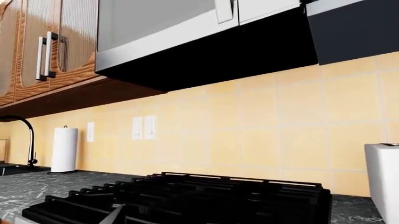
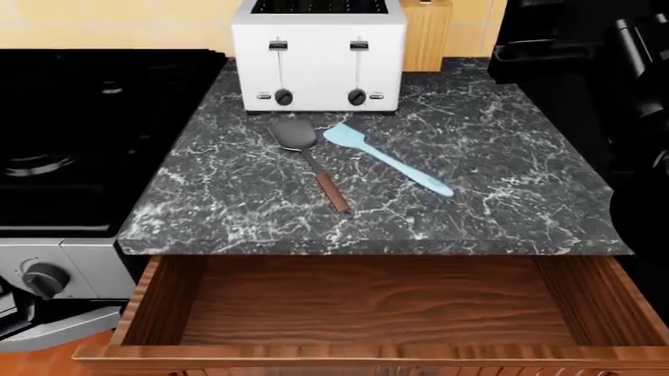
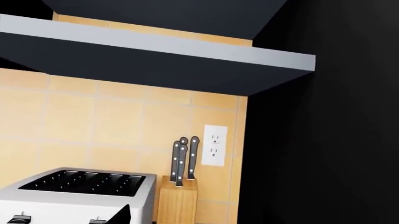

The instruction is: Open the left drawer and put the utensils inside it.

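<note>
Two slim, light, rigid spatulas, one wooden-handled (image 2: 312,163) and one light-blue (image 2: 388,158), lie mid-frame above the open drawer (image 2: 366,301). Their thin handles look likeliest to pinch well. Neither gripper's fingers are visible enough to tell if they are spread or pressed together.

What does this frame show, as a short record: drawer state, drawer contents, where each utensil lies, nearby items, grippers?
drawer: the left drawer is pulled open below the counter edge
drawer contents: none visible, bare wood inside
metal spatula: lying on the marble counter, head toward the toaster, wooden handle toward the drawer
blue spatula: lying on the counter beside the metal one, apart from it
other items: stove left of the counter; knife block right of the toaster
grippers: neither gripper appears in the head view; state cannot be told
</note>
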Controlling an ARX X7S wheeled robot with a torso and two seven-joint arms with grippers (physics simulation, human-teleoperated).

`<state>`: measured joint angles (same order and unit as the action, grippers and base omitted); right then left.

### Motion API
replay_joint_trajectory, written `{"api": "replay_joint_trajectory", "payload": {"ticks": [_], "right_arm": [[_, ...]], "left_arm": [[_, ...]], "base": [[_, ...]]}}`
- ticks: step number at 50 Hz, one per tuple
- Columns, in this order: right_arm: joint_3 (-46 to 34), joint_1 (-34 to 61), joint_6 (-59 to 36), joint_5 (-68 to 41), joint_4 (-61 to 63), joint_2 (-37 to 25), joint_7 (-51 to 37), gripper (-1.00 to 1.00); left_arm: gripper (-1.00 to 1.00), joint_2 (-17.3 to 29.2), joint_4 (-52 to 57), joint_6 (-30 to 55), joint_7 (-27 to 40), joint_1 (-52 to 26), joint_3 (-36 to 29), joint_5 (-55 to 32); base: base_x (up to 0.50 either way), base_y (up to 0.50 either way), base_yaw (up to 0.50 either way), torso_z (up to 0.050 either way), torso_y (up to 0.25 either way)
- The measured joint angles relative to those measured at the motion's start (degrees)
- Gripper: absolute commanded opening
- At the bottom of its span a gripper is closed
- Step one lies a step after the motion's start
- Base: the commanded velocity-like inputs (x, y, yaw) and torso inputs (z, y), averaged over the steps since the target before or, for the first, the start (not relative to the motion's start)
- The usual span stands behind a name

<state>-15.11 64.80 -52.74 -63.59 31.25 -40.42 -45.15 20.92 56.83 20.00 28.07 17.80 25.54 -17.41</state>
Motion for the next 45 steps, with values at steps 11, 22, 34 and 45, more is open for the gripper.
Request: {"api": "replay_joint_trajectory", "payload": {"ticks": [11,22,34,45], "right_arm": [[-0.10,-0.29,0.15,0.05,0.17,-0.20,0.00,1.00],[0.05,-0.63,0.31,-0.11,0.44,-0.48,-0.17,1.00],[0.22,-0.80,0.46,-0.31,0.64,-0.71,-0.35,1.00],[0.20,-0.81,0.62,-0.41,0.66,-0.74,-0.42,1.00]], "left_arm": [[1.00,0.27,-0.01,-0.20,0.35,0.25,0.13,-0.28],[1.00,0.56,0.00,-0.34,0.70,0.43,0.03,-0.41],[1.00,0.86,0.00,-0.49,1.11,0.56,-0.12,-0.54],[1.00,1.14,-0.02,-0.62,1.46,0.66,-0.23,-0.73]], "base": [[0.12,0.00,0.00,0.000,0.000],[0.12,0.00,0.00,0.000,0.000],[0.11,0.00,0.00,0.000,0.000],[0.12,0.00,0.00,0.000,0.001]]}}
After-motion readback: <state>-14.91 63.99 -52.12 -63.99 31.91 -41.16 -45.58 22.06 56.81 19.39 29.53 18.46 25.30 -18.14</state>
